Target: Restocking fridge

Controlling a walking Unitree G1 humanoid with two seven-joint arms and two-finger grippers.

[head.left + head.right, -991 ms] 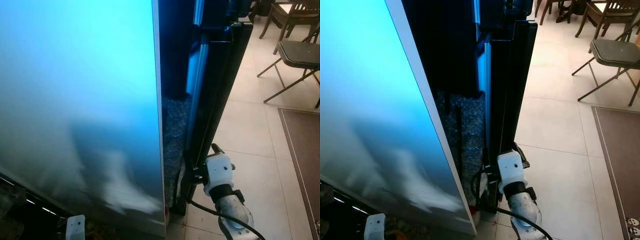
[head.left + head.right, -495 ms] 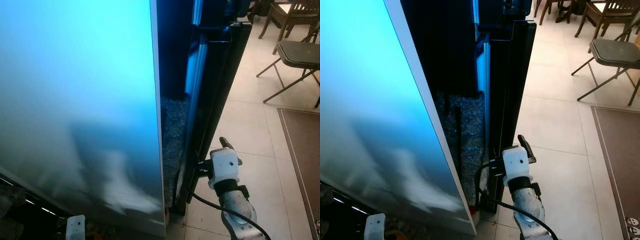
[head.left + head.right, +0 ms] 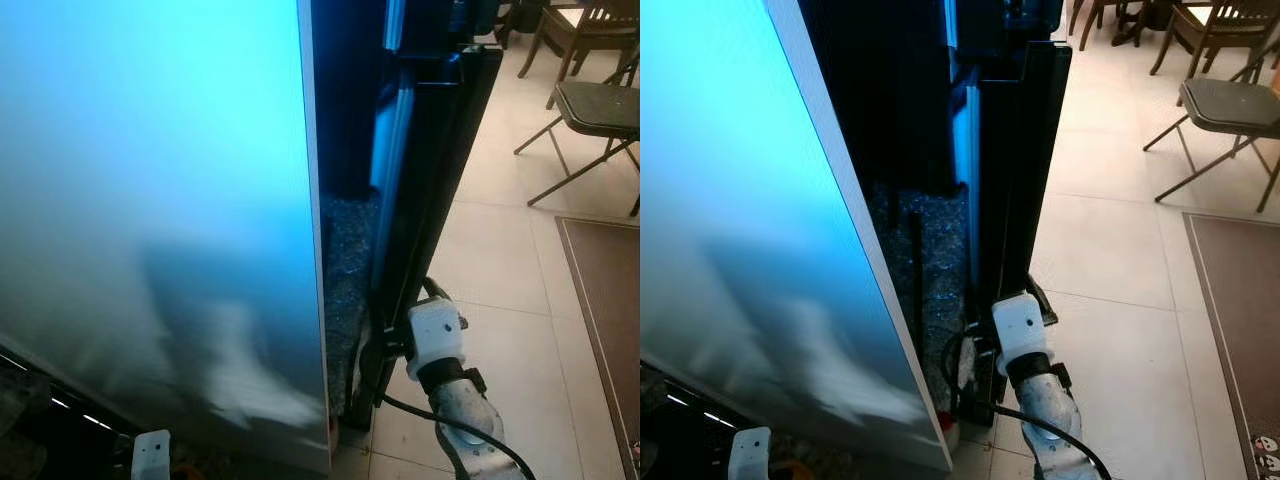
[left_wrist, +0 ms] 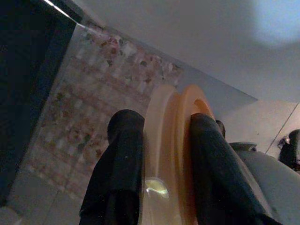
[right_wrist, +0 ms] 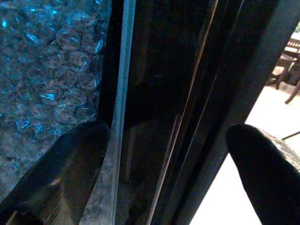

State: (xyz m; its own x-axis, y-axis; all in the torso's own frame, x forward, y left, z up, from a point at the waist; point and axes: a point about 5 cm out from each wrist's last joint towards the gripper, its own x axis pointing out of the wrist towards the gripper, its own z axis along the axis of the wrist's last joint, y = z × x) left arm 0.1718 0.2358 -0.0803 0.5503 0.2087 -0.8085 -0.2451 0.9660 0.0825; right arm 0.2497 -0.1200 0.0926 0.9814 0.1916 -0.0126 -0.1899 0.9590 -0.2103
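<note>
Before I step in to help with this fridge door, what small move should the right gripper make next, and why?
Probably close the right gripper on the dark door edge: its fingers sit spread on either side of that edge, low down. The left gripper is busy holding an orange ring.

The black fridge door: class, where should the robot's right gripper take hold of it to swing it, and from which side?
Probably the door's thin free edge, low down, approached from the tiled-floor side. The door stands ajar and edge-on, a tall narrow slab, so open fingers can straddle its thickness. The right gripper is already there, open, one finger on each side of the edge.
</note>
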